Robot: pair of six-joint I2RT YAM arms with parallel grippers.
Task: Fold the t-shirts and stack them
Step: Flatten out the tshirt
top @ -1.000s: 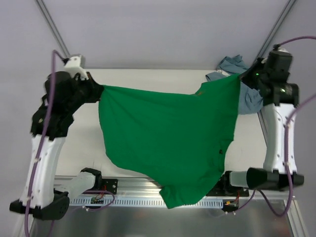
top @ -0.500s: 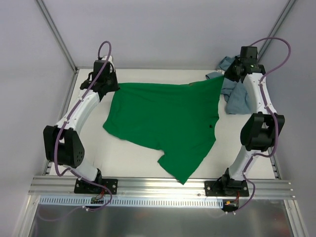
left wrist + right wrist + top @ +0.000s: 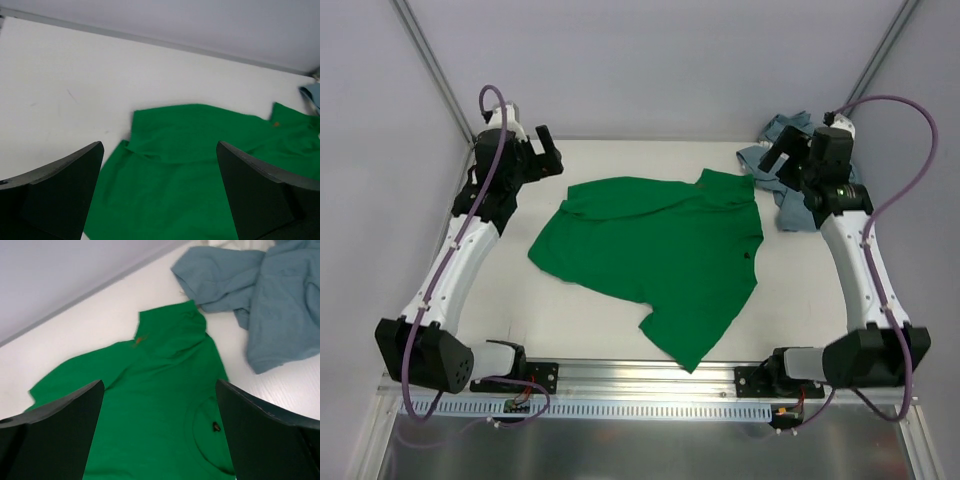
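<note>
Lying spread on table point(image 3: 520, 310), green t-shirt point(image 3: 660, 250), blue-grey t-shirt point(image 3: 792, 208) bunched far-right corner

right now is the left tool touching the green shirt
Apart. The top view shows bare table between the open left tool and the nearest corner of the green shirt, which lies flat.

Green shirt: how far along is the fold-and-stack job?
Done: the green shirt lies spread on the table, far edge rumpled. In hand: nothing; left gripper and right gripper hang open. Left: fold it, fold the crumpled blue shirt at the far right, stack both.
</note>
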